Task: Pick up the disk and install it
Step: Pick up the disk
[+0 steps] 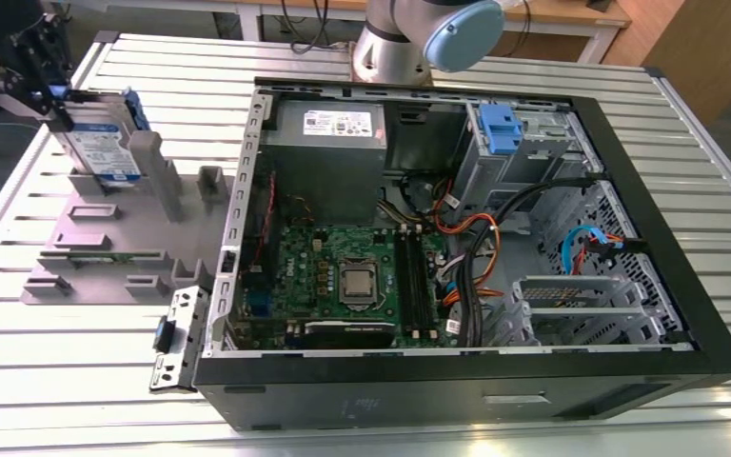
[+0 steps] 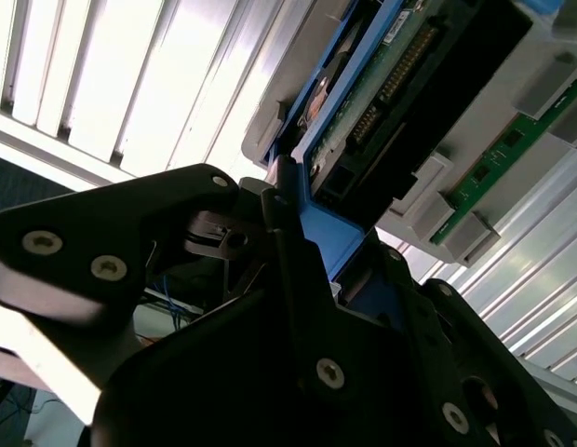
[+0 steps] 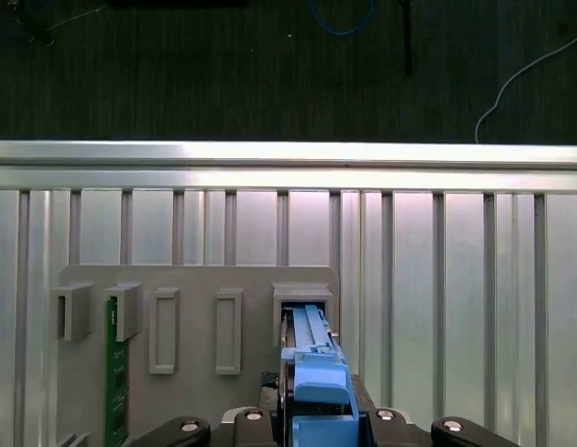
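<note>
The disk (image 1: 96,143), a silver-grey drive with a white-and-blue label in a bright blue frame, stands on edge at the far end of the grey holder block (image 1: 111,238), on the exterior view's left. My gripper (image 1: 58,93) reaches it from above and is shut on its blue frame. In the first wrist view the blue frame (image 3: 316,377) runs between the black fingers (image 3: 186,428) down toward a slot in the block (image 3: 302,303). In the second wrist view the disk's circuit-board side (image 2: 391,93) shows beyond the gripper (image 2: 302,233).
An open black computer case (image 1: 670,286) lies on the slatted aluminium table (image 1: 61,381), with motherboard (image 1: 353,276), grey power-supply box (image 1: 327,129), loose cables and a drive bay with a blue latch (image 1: 499,129). A green memory stick (image 1: 99,257) sits in the holder block. The arm's base (image 1: 417,38) stands behind the case.
</note>
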You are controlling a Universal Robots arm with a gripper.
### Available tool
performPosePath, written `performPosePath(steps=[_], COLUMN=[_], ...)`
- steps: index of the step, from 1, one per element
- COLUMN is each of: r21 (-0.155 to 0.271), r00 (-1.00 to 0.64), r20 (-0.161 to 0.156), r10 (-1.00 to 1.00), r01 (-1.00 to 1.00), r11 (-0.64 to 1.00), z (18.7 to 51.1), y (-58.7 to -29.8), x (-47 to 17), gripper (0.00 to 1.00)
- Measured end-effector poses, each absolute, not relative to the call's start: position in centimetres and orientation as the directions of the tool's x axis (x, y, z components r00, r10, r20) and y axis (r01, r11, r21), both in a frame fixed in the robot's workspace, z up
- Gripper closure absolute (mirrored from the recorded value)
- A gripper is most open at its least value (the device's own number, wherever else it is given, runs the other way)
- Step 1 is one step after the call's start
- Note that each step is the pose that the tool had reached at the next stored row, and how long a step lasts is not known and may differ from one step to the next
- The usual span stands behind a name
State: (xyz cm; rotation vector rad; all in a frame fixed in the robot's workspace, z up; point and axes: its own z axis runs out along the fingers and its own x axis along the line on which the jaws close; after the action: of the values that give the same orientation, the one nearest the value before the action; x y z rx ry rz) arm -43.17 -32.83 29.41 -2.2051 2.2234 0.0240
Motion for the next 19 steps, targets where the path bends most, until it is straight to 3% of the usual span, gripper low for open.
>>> performPosePath(steps=[19], r21=[0.004], r00=[-0.008], r20=[-0.018], r10=[-1.0], r01=[-1.0], r11=[0.008], z=[29.98], y=[-32.83], x=[-43.17], gripper=[0.63])
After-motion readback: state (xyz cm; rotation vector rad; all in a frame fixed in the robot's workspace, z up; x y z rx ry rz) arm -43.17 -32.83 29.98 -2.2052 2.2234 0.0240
